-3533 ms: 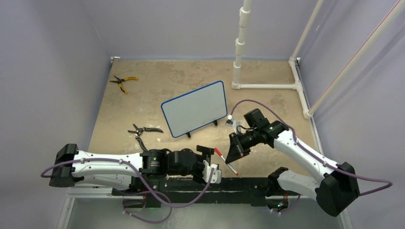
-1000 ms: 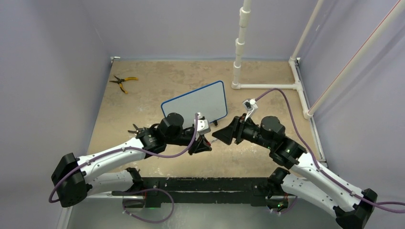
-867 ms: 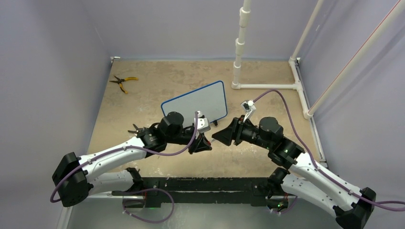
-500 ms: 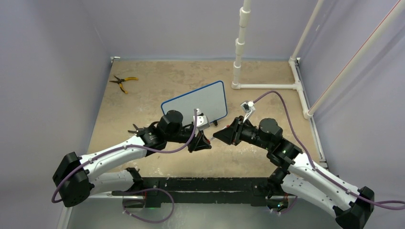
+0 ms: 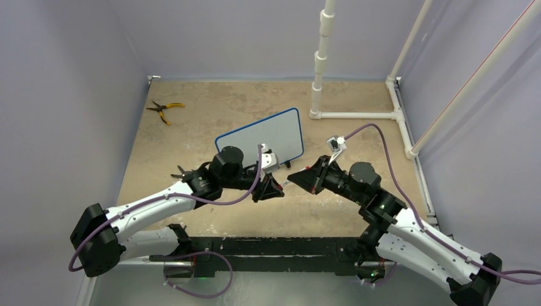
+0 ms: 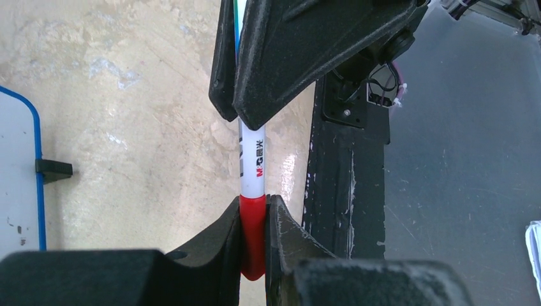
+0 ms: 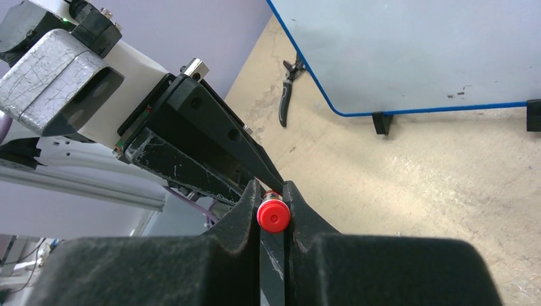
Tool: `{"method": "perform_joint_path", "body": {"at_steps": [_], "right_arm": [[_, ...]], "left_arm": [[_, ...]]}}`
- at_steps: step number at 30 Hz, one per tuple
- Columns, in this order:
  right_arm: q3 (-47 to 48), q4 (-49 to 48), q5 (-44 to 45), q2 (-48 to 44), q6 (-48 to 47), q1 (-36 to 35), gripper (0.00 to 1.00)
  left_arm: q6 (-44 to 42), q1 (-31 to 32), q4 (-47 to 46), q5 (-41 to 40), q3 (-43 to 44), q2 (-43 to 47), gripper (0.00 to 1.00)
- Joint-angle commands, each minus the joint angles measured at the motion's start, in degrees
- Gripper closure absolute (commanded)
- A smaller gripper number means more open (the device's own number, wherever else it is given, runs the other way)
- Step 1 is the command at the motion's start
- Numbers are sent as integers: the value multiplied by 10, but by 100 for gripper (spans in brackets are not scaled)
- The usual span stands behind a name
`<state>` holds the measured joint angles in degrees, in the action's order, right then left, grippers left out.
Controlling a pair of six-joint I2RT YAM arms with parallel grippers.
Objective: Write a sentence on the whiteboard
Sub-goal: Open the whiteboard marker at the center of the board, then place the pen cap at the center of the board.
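- We see the marker (image 6: 252, 169) lying lengthwise between both claws: the left gripper (image 6: 254, 213) pinches its red cap (image 6: 252, 245), and the right gripper (image 7: 272, 194) clamps the barrel.
- The whiteboard (image 5: 261, 143), blank, stands just behind them.

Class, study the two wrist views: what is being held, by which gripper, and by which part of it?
The marker, by both: the left gripper clamps its red end, and the right gripper clamps the opposite end of the white barrel.
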<state>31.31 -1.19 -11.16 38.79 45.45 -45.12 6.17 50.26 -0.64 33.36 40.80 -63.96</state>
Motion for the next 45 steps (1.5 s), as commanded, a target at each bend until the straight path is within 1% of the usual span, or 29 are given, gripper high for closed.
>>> {"method": "perform_joint_path", "body": {"at_steps": [1, 2, 4, 6, 9, 11, 24, 26, 31, 36, 42, 45], "right_arm": [[30, -12, 86, -42, -24, 1, 100], [37, -10, 95, -50, -35, 1, 100], [59, 8, 109, -56, -55, 2, 100], [89, 44, 110, -53, -69, 2, 100], [130, 102, 110, -47, -90, 1, 100], [146, 120, 129, -54, -89, 2, 100], [191, 150, 181, -86, -73, 2, 100], [195, 155, 188, -89, -68, 1, 100], [194, 155, 204, -103, -51, 2, 100], [191, 158, 221, -117, -43, 2, 100], [201, 187, 240, -112, -48, 1, 100], [204, 196, 253, -108, -52, 1, 100]], "left_arm": [[-34, -1, 1, -6, 11, 20, 100], [-42, -1, 5, -7, 12, 20, 100], [-58, -1, 44, -13, 19, 16, 100], [-84, -1, 66, -22, 23, 15, 100], [-92, -1, 66, -26, 17, 17, 100], [-93, -1, 68, -26, 18, 15, 100], [-104, 5, 73, -30, 17, 8, 100], [-109, 14, 76, -46, 16, 9, 100], [-128, 60, 104, -127, 20, 5, 100], [-131, 69, 112, -161, 24, -5, 100], [-130, 70, 106, -158, 21, 8, 100], [-121, 70, 106, -172, 22, 9, 100]]}}
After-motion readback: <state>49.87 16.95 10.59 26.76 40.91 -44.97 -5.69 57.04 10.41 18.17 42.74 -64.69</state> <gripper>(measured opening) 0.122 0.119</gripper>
